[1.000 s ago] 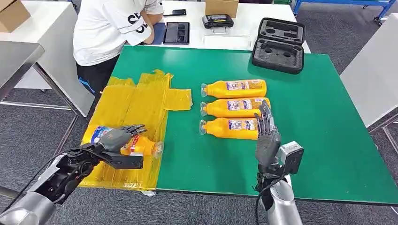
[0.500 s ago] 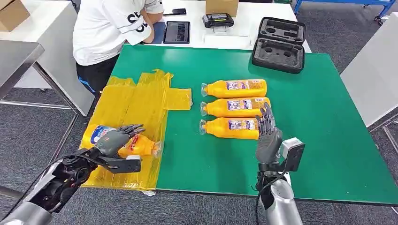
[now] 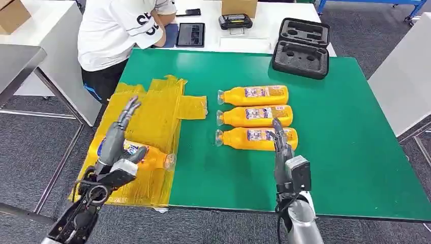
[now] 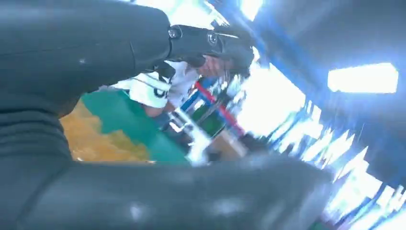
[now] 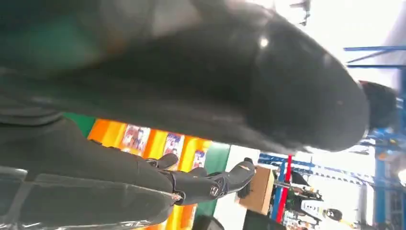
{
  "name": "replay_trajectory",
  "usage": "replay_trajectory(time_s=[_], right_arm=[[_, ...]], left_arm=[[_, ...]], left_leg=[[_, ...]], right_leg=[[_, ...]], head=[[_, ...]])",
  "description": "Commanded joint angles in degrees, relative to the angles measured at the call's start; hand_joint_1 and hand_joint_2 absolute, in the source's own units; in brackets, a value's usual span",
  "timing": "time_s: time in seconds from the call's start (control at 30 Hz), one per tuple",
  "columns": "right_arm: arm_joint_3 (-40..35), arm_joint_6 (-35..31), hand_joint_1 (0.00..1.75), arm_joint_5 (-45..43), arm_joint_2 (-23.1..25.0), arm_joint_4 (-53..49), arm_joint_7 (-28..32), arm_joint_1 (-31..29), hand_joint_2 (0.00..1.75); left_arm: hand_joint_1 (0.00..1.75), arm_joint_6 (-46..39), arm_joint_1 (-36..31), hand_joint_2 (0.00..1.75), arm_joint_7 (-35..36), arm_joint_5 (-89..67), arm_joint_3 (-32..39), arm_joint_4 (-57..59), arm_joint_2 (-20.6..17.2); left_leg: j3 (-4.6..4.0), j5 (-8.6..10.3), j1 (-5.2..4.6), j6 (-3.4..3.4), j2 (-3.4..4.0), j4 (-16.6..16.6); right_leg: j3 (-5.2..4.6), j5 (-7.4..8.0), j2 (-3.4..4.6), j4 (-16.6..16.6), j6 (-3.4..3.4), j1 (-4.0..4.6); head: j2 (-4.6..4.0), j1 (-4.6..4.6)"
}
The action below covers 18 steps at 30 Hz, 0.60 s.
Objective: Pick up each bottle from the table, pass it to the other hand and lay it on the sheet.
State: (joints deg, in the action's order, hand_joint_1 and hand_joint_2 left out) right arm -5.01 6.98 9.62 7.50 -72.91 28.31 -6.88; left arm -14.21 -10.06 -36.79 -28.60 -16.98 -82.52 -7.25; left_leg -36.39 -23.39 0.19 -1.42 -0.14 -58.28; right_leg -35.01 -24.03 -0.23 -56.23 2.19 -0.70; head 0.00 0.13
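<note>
Since a second ago the left hand [image 3: 116,147] has lifted off the orange juice bottle [image 3: 137,155], fingers [image 3: 127,113] now spread and raised above the yellow plastic sheet [image 3: 152,114] where that bottle lies on its side. On the green surface [image 3: 345,132], beside the sheet, three more orange juice bottles [image 3: 254,116] lie in a row on their sides, caps toward the sheet, with a black foam-lined case [image 3: 301,48] beyond them and a person in a white shirt [image 3: 114,30] at the far left corner. At the nearest of the three, the right hand [image 3: 281,152] stands upright on edge, fingers [image 3: 277,133] straight and holding nothing, their tips over that bottle's label end.
</note>
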Motion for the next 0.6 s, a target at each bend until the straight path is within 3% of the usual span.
replay_trajectory(time_s=[0.03, 0.17, 0.2, 0.43, 0.6], right_arm=[[-2.45, -2.55, 0.0, 12.06, -6.15, 10.9, -4.75, -9.72, 1.75], [-1.85, -2.4, 0.0, 12.48, -6.05, 12.64, -4.61, -11.24, 1.75], [-3.21, -3.54, 0.0, 16.22, -7.03, 13.75, -6.17, -12.44, 1.75], [-8.04, -3.21, 0.0, 26.45, -12.25, 33.41, -10.09, -30.02, 1.75], [-9.77, -2.41, 0.0, 28.2, -12.03, 37.25, -11.0, -32.56, 1.75]], left_arm=[[0.0, 0.09, 8.47, 1.75, -3.21, 9.48, 11.45, -2.49, 12.92], [0.0, -0.6, 8.29, 1.75, -3.21, 9.79, 10.75, -2.07, 12.79], [0.0, -0.98, 7.91, 1.75, -3.21, 9.14, 10.98, -1.06, 13.24], [0.0, -1.45, 6.27, 1.75, -3.21, 11.0, 9.75, 3.07, 14.88], [0.0, -1.51, 6.07, 1.75, -3.21, 11.01, 9.68, 3.42, 14.8]], left_leg=[[0.15, -0.05, -0.02, 0.0, 0.1, 0.05], [0.25, -0.08, -0.01, 0.01, 0.11, 0.02], [0.17, -0.02, 0.01, 0.0, 0.02, 0.03], [0.32, 0.0, -0.05, -0.08, 0.22, 0.02], [0.38, 0.01, -0.04, -0.08, 0.06, 0.04]], right_leg=[[0.13, 0.0, 0.09, 0.07, -0.01, -0.02], [0.24, -0.02, 0.11, 0.07, -0.03, -0.01], [0.18, -0.01, 0.02, 0.07, -0.03, 0.0], [0.3, 0.05, 0.22, 0.05, -0.01, -0.04], [0.41, 0.0, 0.04, 0.06, 0.02, -0.05]], head=[[0.0, 0.0], [0.0, -0.02], [0.0, 0.04], [0.0, 0.0], [0.0, -0.02]])
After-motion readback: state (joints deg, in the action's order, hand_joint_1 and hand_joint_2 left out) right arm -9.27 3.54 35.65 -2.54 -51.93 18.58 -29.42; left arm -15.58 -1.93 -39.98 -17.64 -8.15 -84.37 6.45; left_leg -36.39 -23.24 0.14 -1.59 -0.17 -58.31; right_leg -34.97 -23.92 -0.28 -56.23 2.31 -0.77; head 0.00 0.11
